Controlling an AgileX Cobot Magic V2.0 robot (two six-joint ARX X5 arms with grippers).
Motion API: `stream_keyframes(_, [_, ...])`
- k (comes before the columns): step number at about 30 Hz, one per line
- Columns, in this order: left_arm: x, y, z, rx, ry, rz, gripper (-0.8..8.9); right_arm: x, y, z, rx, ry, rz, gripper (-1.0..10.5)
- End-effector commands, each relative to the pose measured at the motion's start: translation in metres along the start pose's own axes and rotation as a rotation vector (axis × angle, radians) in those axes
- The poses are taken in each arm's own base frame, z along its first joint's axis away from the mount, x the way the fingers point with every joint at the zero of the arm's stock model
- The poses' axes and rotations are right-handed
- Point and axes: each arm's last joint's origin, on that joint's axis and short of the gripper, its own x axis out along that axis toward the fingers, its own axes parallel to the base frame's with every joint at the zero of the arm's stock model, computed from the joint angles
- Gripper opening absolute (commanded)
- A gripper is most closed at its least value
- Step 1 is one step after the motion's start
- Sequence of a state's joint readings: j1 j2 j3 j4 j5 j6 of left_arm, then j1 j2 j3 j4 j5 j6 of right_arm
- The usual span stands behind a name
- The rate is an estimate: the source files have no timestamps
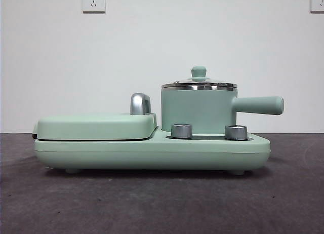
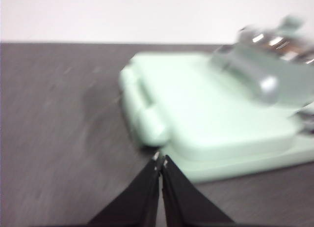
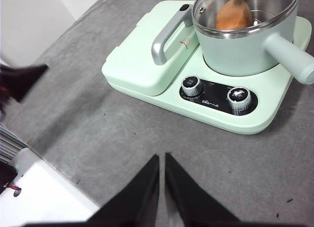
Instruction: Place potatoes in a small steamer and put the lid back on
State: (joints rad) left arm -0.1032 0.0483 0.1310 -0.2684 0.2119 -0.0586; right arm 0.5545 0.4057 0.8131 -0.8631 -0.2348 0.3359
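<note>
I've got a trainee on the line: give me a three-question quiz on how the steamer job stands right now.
1. True or false: the lid sits on the small steamer.
2. Where is the potato? A) on the table B) inside the steamer under the glass C) in the right pincer
3. Fill in: the left pincer hangs near the flat griddle cover with its jaws ____.

Key: 1 true. 2 B; the right wrist view shows it through the glass. 3 shut; both pincers hold nothing and touch nothing.
</note>
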Motion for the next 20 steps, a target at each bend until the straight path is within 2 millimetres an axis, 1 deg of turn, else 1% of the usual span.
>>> stream_keyframes(1, [0.005,0.006,-0.018,0.013,0.015,0.045,0.09,-0.001,0.002,0.002,-0.013,-0.011,0.011,0.2])
stream_keyframes(3, [0.007,0.009,-0.025,0.006,0.019,0.074,0.09,-0.001,0.002,0.002,-0.013,-0.011,0.011,0.2])
stream_keyframes(10, [0.007,0.018,-0.026,-0.035,-0.029,0.243,0.09,-0.001,0.002,0.003,-0.014,-0.014,0.011,0.2])
stream_keyframes(20, [0.007,0.018,-0.026,-0.043,-0.031,0.252,0.09,-0.001,0.002,0.003,-0.014,-0.014,0.012,0.2])
